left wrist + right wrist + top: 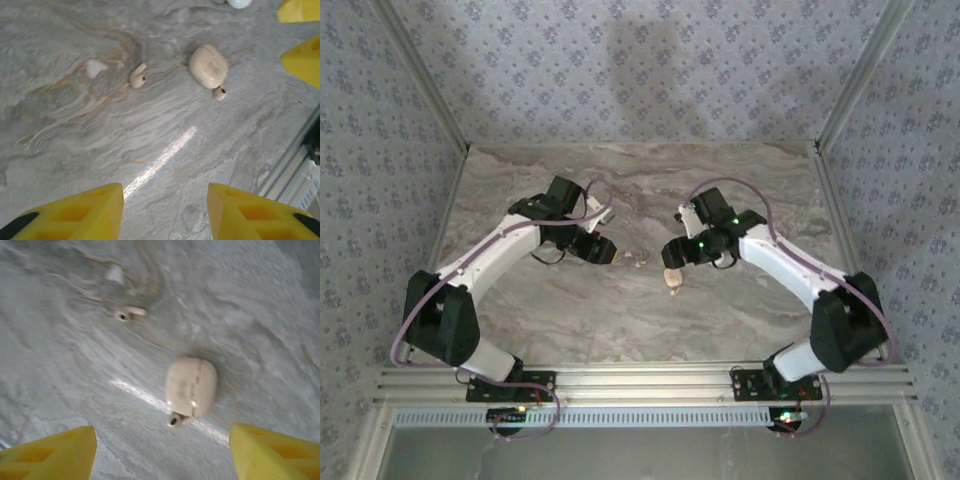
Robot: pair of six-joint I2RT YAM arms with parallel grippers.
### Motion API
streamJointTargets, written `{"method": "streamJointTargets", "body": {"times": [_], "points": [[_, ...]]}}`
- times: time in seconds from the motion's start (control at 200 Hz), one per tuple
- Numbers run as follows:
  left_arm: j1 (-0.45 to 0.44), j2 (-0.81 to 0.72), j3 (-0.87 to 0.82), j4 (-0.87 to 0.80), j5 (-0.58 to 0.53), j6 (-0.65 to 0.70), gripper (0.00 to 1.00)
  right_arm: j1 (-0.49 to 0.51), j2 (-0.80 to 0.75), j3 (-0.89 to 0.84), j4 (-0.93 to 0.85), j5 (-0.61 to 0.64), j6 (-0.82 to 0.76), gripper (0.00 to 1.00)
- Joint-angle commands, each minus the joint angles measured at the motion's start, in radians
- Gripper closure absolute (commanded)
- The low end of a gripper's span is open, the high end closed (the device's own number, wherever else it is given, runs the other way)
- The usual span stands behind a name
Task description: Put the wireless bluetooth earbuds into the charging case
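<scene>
The charging case (191, 386), a pale peach rounded block with a seam across it, lies on the marble table (570, 320) and looks closed. One earbud (177, 419) rests against its edge. A second earbud (127, 313) lies apart, farther off. In the left wrist view the case (208, 65) has one earbud (220, 93) beside it, and the other earbud (137, 77) lies to its left. My right gripper (162, 450) hovers open just short of the case. My left gripper (165, 210) is open over bare table. From above, the case (672, 278) sits below the right gripper (675, 252), with the left gripper (602, 248) to its left.
A small white round object (239, 2) peeks in at the top edge of the left wrist view. The right gripper's yellow fingers (305, 60) show at that view's right edge. Patterned walls enclose the table on three sides, and an aluminium rail (640, 380) runs along the near edge.
</scene>
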Motion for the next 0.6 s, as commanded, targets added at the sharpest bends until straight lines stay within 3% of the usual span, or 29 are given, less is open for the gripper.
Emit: {"method": "streamJointTargets", "body": {"times": [0.0,0.275,0.595], "points": [[0.005,-0.046,-0.032,0.040,-0.072,-0.102,0.51,0.037,0.104,0.115,-0.181,0.104,0.151,0.26],[0.048,-0.049,-0.056,0.055,-0.078,-0.133,0.50,0.109,0.316,0.266,-0.285,0.189,0.124,0.25],[0.085,-0.056,-0.072,0.052,-0.074,-0.127,0.50,0.124,0.436,0.292,-0.291,0.204,0.133,0.28]]}}
